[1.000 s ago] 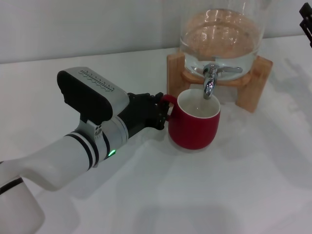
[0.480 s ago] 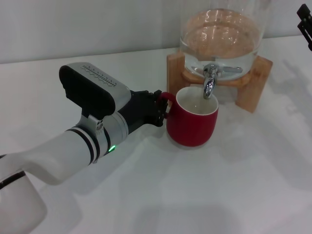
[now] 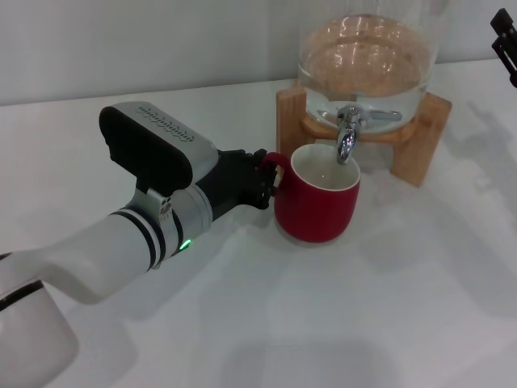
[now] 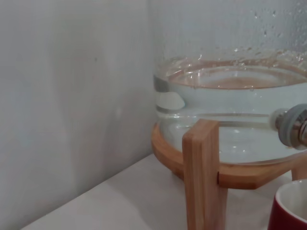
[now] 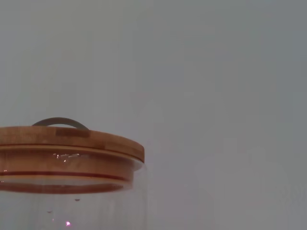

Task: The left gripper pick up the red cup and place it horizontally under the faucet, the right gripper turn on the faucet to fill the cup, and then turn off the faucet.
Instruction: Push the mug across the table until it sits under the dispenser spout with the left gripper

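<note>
My left gripper (image 3: 262, 179) has its black fingers clamped on the handle of the cup (image 3: 317, 204), one finger on each side of the loop. One cup, standing upright on the white table (image 3: 388, 307), mouth right under the spout of the faucet (image 3: 348, 133); the spout tip sits just above the rim at the back. One faucet, on one glass dispenser (image 3: 367, 56) holding water, in one wooden stand (image 3: 416, 137). From the right wrist I see one wooden lid (image 5: 67, 146) on top of the glass. My right gripper (image 3: 506, 44) only pokes in at the far right edge, well away from the faucet; can't tell how its fingers are set.
</note>
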You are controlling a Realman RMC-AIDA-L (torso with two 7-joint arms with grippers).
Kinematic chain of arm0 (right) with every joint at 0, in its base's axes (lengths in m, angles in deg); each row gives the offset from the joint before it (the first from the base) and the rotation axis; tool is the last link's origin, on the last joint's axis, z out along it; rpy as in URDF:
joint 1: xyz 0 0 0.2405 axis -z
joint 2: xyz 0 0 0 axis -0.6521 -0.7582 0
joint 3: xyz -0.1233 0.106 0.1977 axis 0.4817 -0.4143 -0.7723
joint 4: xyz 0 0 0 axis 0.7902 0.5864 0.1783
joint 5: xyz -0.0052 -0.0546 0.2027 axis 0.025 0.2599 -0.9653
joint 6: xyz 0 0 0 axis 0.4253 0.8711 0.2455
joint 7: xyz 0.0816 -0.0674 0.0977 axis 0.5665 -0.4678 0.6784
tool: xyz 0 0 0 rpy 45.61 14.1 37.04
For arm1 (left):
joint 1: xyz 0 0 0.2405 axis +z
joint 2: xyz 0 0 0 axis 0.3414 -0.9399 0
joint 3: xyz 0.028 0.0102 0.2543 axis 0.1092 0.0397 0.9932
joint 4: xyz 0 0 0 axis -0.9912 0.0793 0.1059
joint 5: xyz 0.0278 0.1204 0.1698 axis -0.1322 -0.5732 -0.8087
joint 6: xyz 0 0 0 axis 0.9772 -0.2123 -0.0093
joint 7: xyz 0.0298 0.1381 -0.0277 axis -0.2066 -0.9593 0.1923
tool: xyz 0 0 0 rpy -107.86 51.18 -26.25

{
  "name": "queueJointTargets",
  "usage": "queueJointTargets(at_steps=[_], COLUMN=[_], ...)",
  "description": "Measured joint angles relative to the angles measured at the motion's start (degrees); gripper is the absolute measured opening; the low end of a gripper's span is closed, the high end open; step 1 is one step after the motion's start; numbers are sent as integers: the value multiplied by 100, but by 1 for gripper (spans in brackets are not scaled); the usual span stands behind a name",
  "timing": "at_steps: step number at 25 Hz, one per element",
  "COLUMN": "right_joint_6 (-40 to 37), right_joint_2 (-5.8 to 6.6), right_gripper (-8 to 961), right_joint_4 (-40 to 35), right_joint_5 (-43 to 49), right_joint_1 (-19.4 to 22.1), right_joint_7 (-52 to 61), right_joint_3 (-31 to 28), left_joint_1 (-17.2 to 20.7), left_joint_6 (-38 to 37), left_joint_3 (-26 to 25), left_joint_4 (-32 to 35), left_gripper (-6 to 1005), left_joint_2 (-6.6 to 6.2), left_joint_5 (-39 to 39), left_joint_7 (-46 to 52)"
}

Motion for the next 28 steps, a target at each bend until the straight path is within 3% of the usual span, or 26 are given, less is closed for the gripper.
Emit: queueJointTargets(at_steps=[28], right_joint_6=[222], right_joint_2=[2], right_gripper=[616], right_joint_4=[-55], right_joint_5=[1], right_joint_1=[42], right_joint_7=[0], right_joint_3=[8], left_joint_1=[-79], left_joint_6=[-212], left_joint_3=[60], left_joint_4=[60], left_gripper=[263], left_joint_2=[11], left_joint_5=[12], left_joint_7=[564])
